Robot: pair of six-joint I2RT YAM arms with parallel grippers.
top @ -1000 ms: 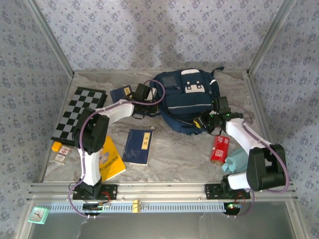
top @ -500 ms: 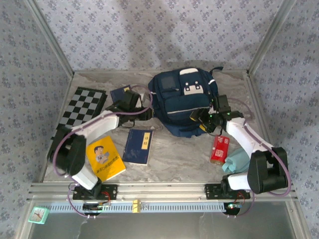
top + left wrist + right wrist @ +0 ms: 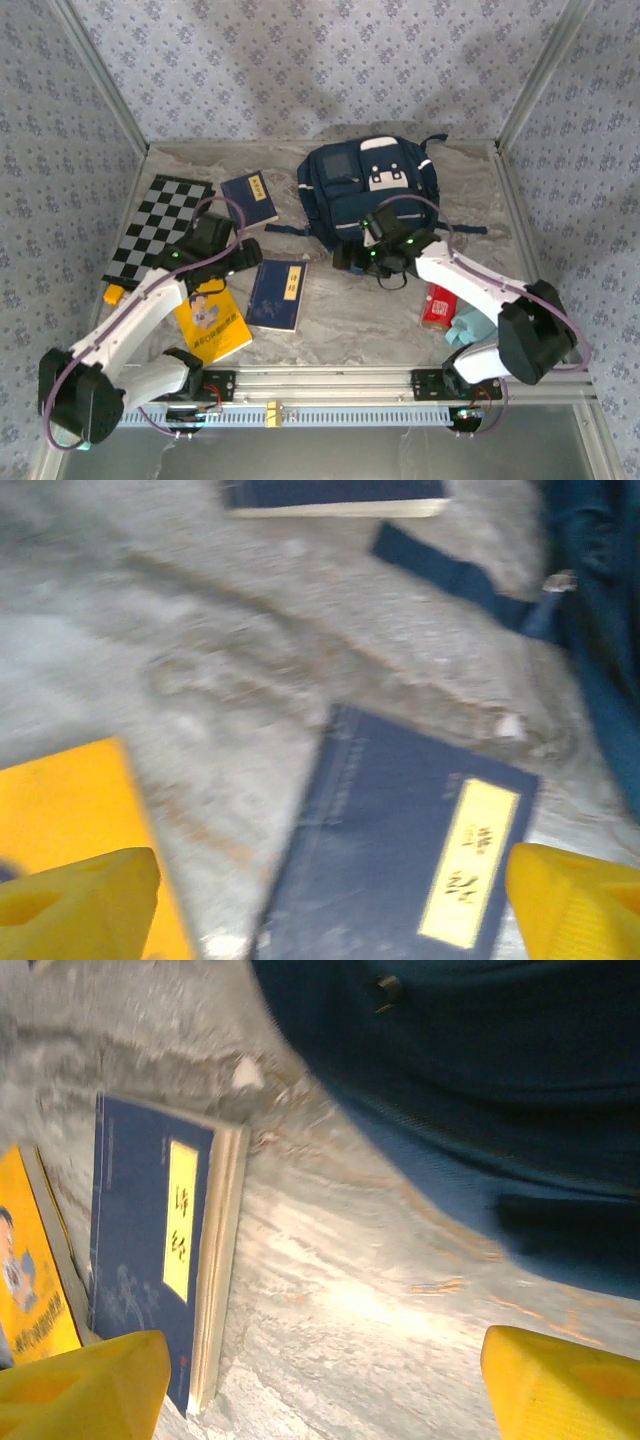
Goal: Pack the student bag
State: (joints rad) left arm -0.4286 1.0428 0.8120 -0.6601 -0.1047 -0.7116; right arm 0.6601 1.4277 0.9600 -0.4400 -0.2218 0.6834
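Top external view: the bag (image 3: 372, 190) lies at the far middle of the bench (image 3: 350, 330), patches up, and from here I cannot tell whether any zip is open. Everything else is out on the bench: a checkerboard (image 3: 160, 225) far left, a navy book (image 3: 250, 200) beside the bag, a yellow book (image 3: 212, 318) near left, a red pack (image 3: 440, 300) on the right.

Between the arms lies the other navy book (image 3: 278, 295), and both arms point at it. In the left wrist view, the left claw (image 3: 330, 905) hangs wide with nothing between its tips, right over that book. In the right wrist view, the right claw (image 3: 320, 1385) is just as wide and empty, the book off to its left and the bag just above it.

Here is the worry. Two claws on one book means a clash of fingers if both drop together. The book lies flat on the bench, so a straight pinch may only skate across the cover; a tip needs to get under an edge. The yellow book sits just beside it and could get dragged along. A loose strap (image 3: 450, 575) trails close by, ready to snag the left claw on the way to the bag. And if the bag's mouth is not held open, a book pushed at soft fabric simply shoves the whole bag far away.
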